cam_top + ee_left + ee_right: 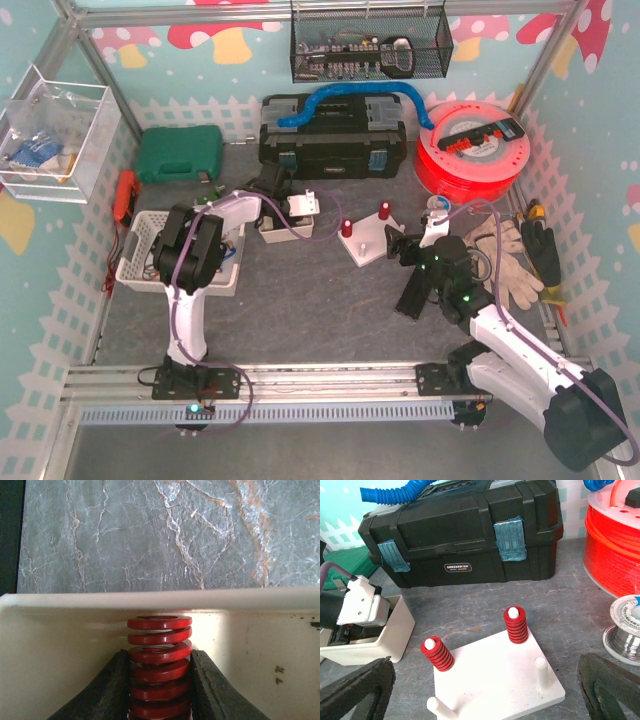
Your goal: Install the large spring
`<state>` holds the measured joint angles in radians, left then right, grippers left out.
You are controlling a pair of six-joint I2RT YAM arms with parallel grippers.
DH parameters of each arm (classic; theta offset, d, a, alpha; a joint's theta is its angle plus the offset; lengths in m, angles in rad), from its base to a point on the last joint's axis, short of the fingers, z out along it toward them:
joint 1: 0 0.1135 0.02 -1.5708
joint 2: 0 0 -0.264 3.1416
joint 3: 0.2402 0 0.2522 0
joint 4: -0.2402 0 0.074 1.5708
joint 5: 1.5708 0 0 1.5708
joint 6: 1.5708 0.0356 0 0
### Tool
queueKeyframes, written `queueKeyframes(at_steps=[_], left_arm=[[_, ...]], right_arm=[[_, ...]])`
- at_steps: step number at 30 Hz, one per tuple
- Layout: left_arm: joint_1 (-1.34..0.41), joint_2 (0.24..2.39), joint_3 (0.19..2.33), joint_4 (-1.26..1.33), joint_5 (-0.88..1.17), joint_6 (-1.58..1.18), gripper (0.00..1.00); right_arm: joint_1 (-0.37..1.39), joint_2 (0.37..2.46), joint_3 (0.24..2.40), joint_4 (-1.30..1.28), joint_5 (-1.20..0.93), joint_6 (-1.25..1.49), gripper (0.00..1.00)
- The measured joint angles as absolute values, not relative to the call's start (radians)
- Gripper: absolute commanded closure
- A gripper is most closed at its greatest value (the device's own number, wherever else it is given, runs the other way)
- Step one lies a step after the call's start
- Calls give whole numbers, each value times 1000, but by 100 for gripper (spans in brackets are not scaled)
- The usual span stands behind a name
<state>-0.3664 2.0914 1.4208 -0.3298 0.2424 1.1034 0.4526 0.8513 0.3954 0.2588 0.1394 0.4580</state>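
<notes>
A large red spring (160, 665) stands between the black fingers (107, 690) of my left gripper (160, 655), which is shut on it inside a small cream bin (60, 645). In the top view the left gripper (288, 218) is at that bin (272, 236), left of the white peg plate (372, 246). The plate (490, 675) carries two red springs on its far pegs (437, 653) (516, 625); two near pegs (541, 672) are bare. My right gripper (485, 700) is open and empty, just to the right of the plate.
A black toolbox (333, 140) with a blue hose stands behind the plate. A red filament spool (472, 150) and a solder reel (625, 635) are to the right. Gloves (510, 262) lie far right. A white basket (160, 255) and green case (180, 155) are left.
</notes>
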Motion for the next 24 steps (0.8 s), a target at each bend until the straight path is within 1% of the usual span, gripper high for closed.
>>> queueKeyframes(at_steps=[7,15,21,24], left_arm=[[-364,2053,1406,-328,242,1103,100],[-362,1891,1325,-262,249,1079,100],[-362,1737,1174,-139,271,1011,100],[-362,1630,1061,-21,296,939,100]], right_arm=[[453,843,395,258,142,458,1],[453,831,395,258,150,457,1],[453,830,396,257,134,453,1],[453,834,406,246,108,455,1]])
